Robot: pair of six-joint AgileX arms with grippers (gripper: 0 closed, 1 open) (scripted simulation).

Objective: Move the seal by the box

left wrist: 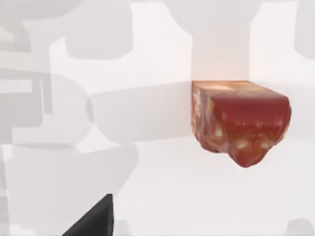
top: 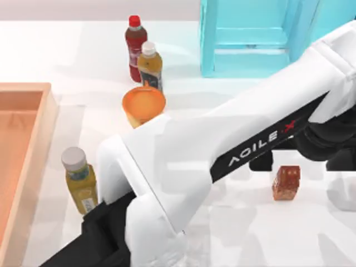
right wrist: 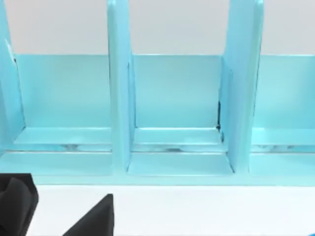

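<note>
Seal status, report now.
Left arm stretched across the table toward the seal, seal not gripped. Seal stands right side, far from box. Bottle and cup stand between.

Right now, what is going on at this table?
The left arm stretches across the table toward the seal, which stands alone on the table at the right, far from the box at the left edge. The left wrist view shows the seal close ahead, not yet held. The right arm is parked at the right, facing the turquoise cabinet. Three bottles and an orange cup stand between box and cabinet.
</note>
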